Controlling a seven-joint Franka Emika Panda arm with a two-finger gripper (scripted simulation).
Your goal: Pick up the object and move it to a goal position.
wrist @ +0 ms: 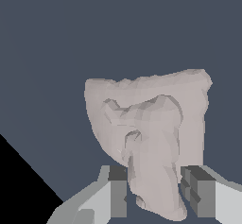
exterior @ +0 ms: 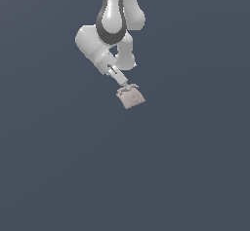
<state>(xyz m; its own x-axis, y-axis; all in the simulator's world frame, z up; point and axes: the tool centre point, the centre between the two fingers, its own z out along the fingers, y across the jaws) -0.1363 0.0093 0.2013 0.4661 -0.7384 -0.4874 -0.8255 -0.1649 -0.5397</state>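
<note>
A bare simulated space is showing here, no real room: a flat, featureless slate-blue backdrop [exterior: 195, 176] is filling both views, and the glossy white robot arm [exterior: 114, 25] is looking smoothly computer-rendered.

pale pinkish-beige mottled object [exterior: 131, 97]; glossy white arm [exterior: 113, 25]

Arm [exterior: 114, 20] is all glossy white rounded shells with dark grey bands at the joints, and the pincer [wrist: 156, 197] has pale grey fingers [wrist: 208, 199] tipped with darker grey pads.
</note>
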